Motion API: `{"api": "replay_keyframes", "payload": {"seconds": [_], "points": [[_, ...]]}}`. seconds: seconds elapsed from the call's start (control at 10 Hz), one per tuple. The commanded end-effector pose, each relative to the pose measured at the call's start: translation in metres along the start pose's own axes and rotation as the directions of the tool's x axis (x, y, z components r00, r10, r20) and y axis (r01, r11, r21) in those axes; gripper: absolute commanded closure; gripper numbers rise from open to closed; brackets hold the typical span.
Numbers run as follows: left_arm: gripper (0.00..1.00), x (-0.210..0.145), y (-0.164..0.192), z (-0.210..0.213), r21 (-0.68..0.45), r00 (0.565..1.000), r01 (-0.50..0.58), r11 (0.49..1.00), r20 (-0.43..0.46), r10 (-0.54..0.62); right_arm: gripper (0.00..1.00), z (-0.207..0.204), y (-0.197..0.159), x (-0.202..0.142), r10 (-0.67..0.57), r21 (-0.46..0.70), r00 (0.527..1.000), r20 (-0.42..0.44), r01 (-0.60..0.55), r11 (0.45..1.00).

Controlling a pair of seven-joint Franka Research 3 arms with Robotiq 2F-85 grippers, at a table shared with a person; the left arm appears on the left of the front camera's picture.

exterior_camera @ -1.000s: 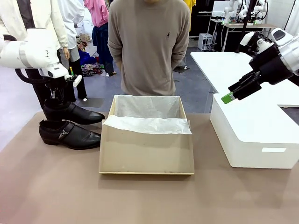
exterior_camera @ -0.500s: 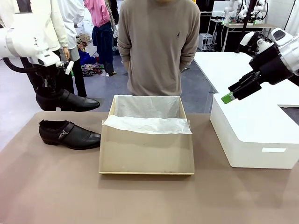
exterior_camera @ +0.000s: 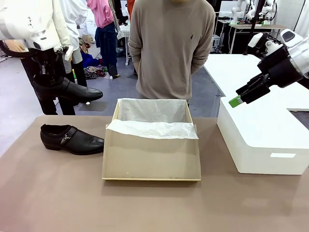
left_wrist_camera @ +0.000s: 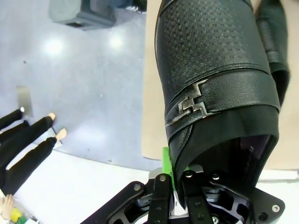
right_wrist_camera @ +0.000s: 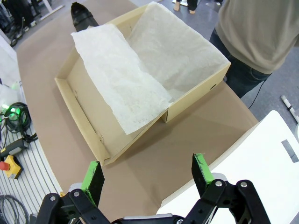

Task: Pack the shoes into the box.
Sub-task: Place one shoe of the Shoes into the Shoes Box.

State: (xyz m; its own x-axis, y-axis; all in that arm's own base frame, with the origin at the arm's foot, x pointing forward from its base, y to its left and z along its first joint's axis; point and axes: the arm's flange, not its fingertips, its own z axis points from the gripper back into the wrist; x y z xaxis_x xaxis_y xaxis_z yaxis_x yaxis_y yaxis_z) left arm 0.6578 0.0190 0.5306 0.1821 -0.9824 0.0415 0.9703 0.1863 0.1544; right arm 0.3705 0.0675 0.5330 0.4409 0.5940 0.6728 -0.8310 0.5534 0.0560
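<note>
Left gripper (exterior_camera: 50,77) clenched on heel of shiny black leather dress shoe (exterior_camera: 73,91), above far-left edge of table (exterior_camera: 58,198); right gripper (right_wrist_camera: 147,171) released, empty. Next: carry w/ sole level, lower into tissue-lined brown cardboard shoebox (exterior_camera: 152,159).

White box (exterior_camera: 263,137) on brown table (exterior_camera: 145,208)

a smooth brown table top (exterior_camera: 154,208) runs across the near side. beyond its far edge lies a glossy grey floor (exterior_camera: 118,92) — in the left wrist view it throws back bright round spots of light (left_wrist_camera: 52,46), and a dark grey boxy unit (left_wrist_camera: 81,11) stands on it. a long white table (exterior_camera: 231,67) stands to the right. farther back a white desk (exterior_camera: 244,26) carries equipment, with a small pale cabinet (exterior_camera: 211,42) on the floor near it. a heap of coloured clothes (exterior_camera: 94,71) lies on the floor at left.
</note>
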Motion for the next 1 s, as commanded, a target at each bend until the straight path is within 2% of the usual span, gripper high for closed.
{"api": "replay_keyframes", "payload": {"seconds": [0.0,0.4,0.6,0.9], "points": [[1.0,0.025,-0.008,0.027,-0.041,0.998,-0.03,0.999,0.045,0.032,0.0,-0.001,-0.003,0.001,0.008,0.014,1.0,0.025,-0.009,1.0],[1.0,0.072,-0.029,0.044,-0.056,0.998,-0.036,0.998,0.045,0.038,0.0,-0.001,-0.003,0.001,0.008,0.014,1.0,0.025,-0.009,1.0],[1.0,0.079,-0.034,0.048,-0.05,0.997,-0.044,0.998,0.064,0.048,0.0,-0.001,-0.003,0.001,0.008,0.014,1.0,0.025,-0.009,1.0],[1.0,0.079,-0.031,0.038,-0.056,0.999,-0.013,0.998,0.047,0.015,0.0,-0.001,-0.003,0.001,0.008,0.014,1.0,0.025,-0.009,1.0]]}}
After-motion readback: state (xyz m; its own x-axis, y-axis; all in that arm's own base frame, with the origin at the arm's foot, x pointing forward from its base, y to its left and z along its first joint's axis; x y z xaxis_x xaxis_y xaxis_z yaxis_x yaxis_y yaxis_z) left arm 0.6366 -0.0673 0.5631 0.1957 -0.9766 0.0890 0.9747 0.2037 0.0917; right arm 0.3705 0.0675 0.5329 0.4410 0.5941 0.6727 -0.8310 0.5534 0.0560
